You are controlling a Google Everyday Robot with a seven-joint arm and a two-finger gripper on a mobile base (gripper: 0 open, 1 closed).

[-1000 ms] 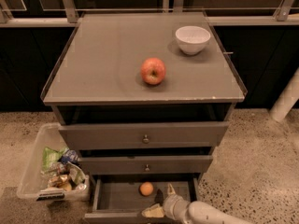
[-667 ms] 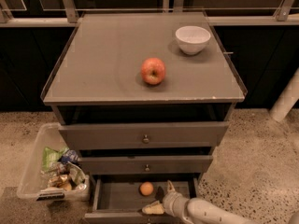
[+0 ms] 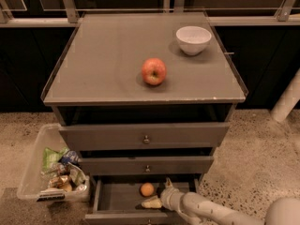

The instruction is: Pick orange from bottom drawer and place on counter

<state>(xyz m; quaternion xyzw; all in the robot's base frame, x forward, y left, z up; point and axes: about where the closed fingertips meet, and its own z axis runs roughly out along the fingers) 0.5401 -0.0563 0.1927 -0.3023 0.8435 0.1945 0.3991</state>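
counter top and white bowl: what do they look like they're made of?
Counter: grey, smooth, faint sheen, thin raised edge; likely glass or laminate. Bowl: plain white, soft gloss; probably ceramic, maybe plastic. Gripper sits in the bottom drawer beside the orange.

No legible text, brand, number or sign found. The strip label (image 3: pixel 50 197) on the front of the plastic bin (image 3: pixel 32 172) carries dark print I cannot read; likewise the packets (image 3: pixel 58 165) inside it. My gripper (image 3: pixel 159 194) sits in the open bottom drawer (image 3: pixel 117 198), just right of the orange (image 3: pixel 147 189), fingers spread.
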